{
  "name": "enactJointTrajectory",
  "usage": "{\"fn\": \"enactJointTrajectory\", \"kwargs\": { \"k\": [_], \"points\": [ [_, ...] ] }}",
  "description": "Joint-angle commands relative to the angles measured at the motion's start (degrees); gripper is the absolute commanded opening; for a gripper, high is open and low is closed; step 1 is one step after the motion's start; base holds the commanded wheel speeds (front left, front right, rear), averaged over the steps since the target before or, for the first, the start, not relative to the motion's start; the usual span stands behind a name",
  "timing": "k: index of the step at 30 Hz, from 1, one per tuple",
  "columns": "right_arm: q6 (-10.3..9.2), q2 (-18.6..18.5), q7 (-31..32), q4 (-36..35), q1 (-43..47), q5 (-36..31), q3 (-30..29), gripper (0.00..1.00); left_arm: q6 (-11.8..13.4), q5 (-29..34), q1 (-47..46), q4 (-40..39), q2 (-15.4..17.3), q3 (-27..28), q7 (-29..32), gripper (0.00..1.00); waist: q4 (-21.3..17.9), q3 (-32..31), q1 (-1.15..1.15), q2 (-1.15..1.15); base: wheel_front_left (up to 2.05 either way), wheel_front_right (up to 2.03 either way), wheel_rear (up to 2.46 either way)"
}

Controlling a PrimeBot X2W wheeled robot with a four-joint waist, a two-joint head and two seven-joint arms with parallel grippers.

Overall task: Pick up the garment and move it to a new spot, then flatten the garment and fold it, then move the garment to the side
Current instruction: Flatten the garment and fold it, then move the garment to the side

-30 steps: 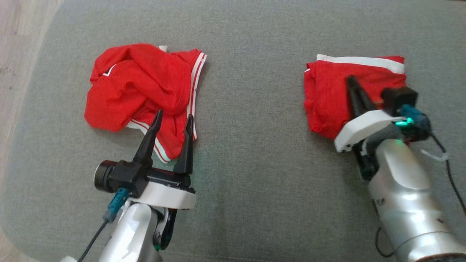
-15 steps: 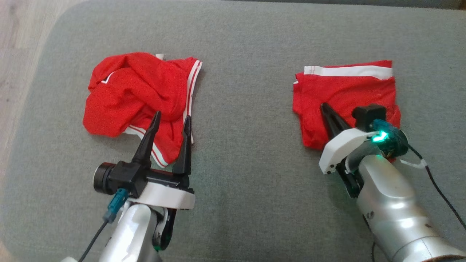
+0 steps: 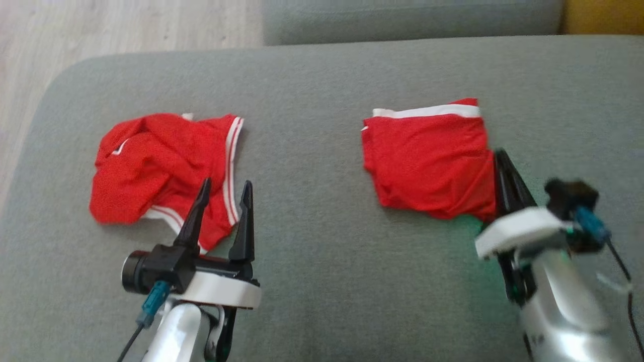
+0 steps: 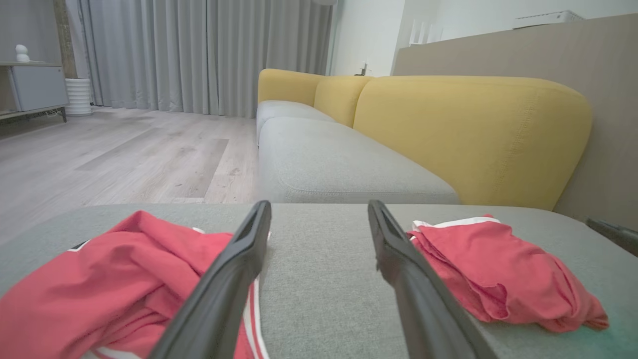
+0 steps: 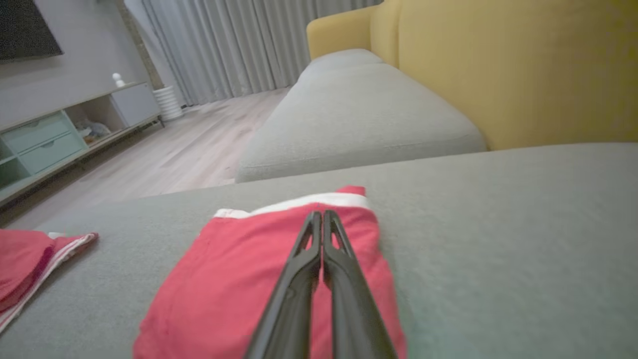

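Observation:
A folded red garment [image 3: 427, 156] with a white band along its far edge lies flat on the grey cushion [image 3: 312, 151]. It also shows in the left wrist view [image 4: 493, 269] and under my right fingers [image 5: 234, 279]. My right gripper [image 3: 499, 155] is shut with nothing between its fingers, its tips [image 5: 319, 215] over the garment's right edge. A second red garment [image 3: 151, 166], crumpled and with white stripes, lies at the left [image 4: 99, 289]. My left gripper [image 3: 225, 186] stands open, empty, at the crumpled garment's near right corner [image 4: 319, 205].
The cushion's rounded left edge drops to a wooden floor [image 3: 126, 25]. Another grey seat [image 4: 329, 159] and a yellow backrest [image 4: 468, 129] lie beyond the far edge. A stretch of bare cushion separates the two garments.
The head camera has tilted up, so the whole picture slid down and left. My shut right gripper drew back from on top of the folded garment to its right edge. The left arm holds still.

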Motion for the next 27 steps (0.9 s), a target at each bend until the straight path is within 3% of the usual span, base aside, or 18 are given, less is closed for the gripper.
{"fn": "enactJointTrajectory", "kwargs": {
  "k": [1, 2, 3, 13, 21, 27],
  "points": [
    [0.37, 0.55, -0.63, -4.08, 2.33, -0.21, 0.34, 0.15, 0.24, 0.31, -0.60, -2.06, 0.14, 2.59, -0.29, 1.00, -1.95, -1.71, 0.01, 0.00, 0.00, 0.00, 0.00],
    [0.37, 0.55, -0.63, -5.76, 3.96, -0.33, -0.03, 0.76, 0.31, 0.30, -0.23, -2.07, 0.14, 2.73, -0.29, 1.00, -2.40, -2.02, 0.01, 0.00, 0.00, 0.00, 0.00],
    [0.37, 0.55, -0.63, -7.38, 5.57, -0.37, -0.28, 1.00, 0.36, 0.29, 0.12, -2.10, 0.14, 2.84, -0.29, 1.00, -2.76, -2.19, 0.01, 0.00, 0.00, 0.00, 0.00],
    [0.37, 0.55, -0.62, -15.50, 13.83, 0.47, -0.94, 1.00, 0.06, 0.35, 1.36, -1.80, 0.14, 3.10, -0.29, 1.00, -4.30, -2.39, 0.01, 0.00, 0.00, 0.00, 0.00],
    [0.37, 0.55, 0.88, -16.87, 11.46, -0.72, -0.86, 1.00, -0.22, 0.41, -0.01, -2.18, 0.14, 2.38, -0.29, 1.00, -2.97, -0.02, 0.01, 0.00, 0.00, 0.00, 0.00],
    [0.37, 0.55, 5.46, -14.66, 5.16, -2.19, -4.91, 1.00, -0.64, 0.72, -1.51, -1.97, 0.14, 1.93, -0.29, 1.00, -0.67, 3.07, 0.01, 0.00, 0.00, 0.00, 0.00]
  ]
}}
